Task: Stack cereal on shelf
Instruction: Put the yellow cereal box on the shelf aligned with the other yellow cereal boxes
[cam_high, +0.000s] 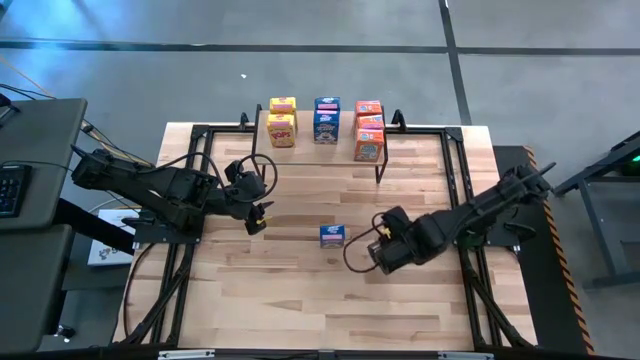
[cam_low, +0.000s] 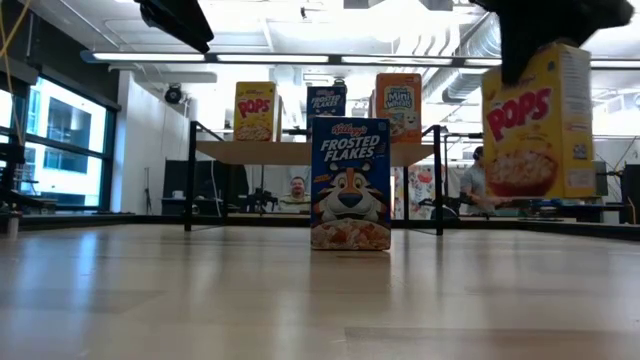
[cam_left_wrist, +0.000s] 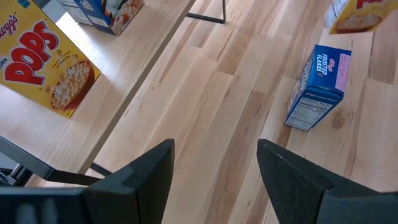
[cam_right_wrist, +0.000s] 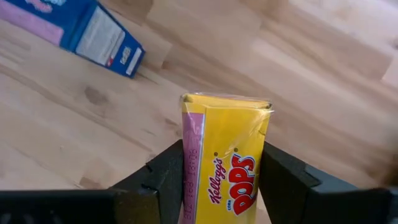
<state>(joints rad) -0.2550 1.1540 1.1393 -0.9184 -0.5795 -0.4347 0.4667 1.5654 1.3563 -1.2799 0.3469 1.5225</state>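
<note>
So a glossy yellow Pops box (cam_right_wrist: 225, 158) was pinched narrow-side-on between the matte black fingers of the right gripper (cam_high: 378, 243), held up off the pale butcher-block tabletop (cam_high: 300, 290), its cardboard edges crisp and the top flap a bit shiny. Just beside it, one blue Frosted Flakes box (cam_high: 332, 235) was left standing upright on the bare planks near the middle of the table. The shelf (cam_high: 320, 150), a flat light wood plank on skinny black metal legs, was seen at the far edge, and on it the other boxes were lined up in three little columns by colour: yellow Pops boxes (cam_high: 282, 122) on the left, blue boxes (cam_high: 326, 120) in the middle, orange boxes (cam_high: 369, 130) on the right. The left gripper (cam_high: 262, 215) was parked over the table well short of the shelf, its chunky dark fingers (cam_left_wrist: 146, 180) spread partway with nothing between them, only wood grain showing in the gap.
</note>
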